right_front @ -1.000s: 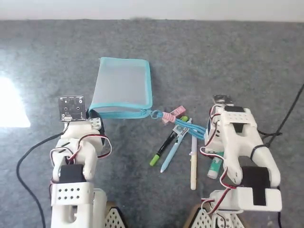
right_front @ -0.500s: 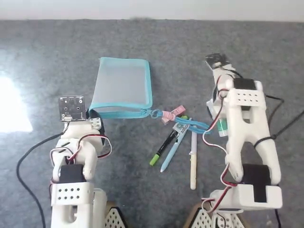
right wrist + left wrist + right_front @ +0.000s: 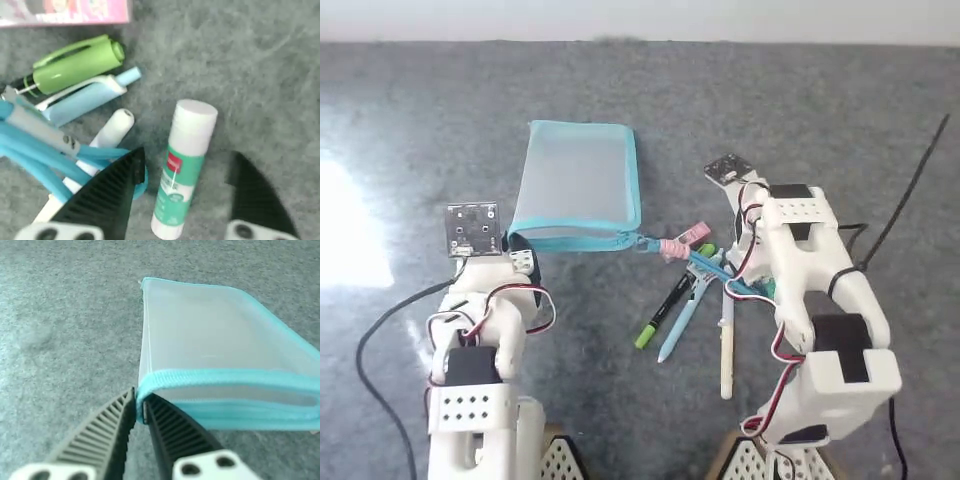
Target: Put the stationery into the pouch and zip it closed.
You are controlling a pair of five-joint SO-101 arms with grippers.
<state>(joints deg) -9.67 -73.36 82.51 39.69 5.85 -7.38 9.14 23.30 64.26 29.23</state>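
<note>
**A:** Start at the left. What is the left gripper (image 3: 139, 401) doing?

**B:** It is pressed together on the pouch (image 3: 215, 335), pinching the teal edging at one corner. The pouch's near end is held up off the table (image 3: 420, 120), its far end resting ahead of that arm. It looks thin, soft and light, so I would expect it to slide or buckle if nudged. A pinch on the corner seems a good anchor. I can't tell how far its mouth is open.

**A:** And beside it?

**B:** A blue cord (image 3: 720, 268) trails from the zip end across the pens, with a flat pink packet (image 3: 686, 237) touching it. The cord is floppy and probably snags easily.

**A:** The pens?

**B:** A green pen (image 3: 663, 312), a blue pen (image 3: 682, 322) and a white pen (image 3: 727, 345) lie fanned close together. They look stiff, light and smooth, and they are likely to roll. The middle of the barrel is the best place to take hold.

**A:** And the right side?

**B:** The right gripper (image 3: 186, 159) is spread wide with a finger on either side of the glue stick (image 3: 175, 200), not touching it. The stick is hard, round and slick, so it should be gripped across the body, below the cap. The cord's loop lies just beside one finger and could get caught in the grip.
</note>
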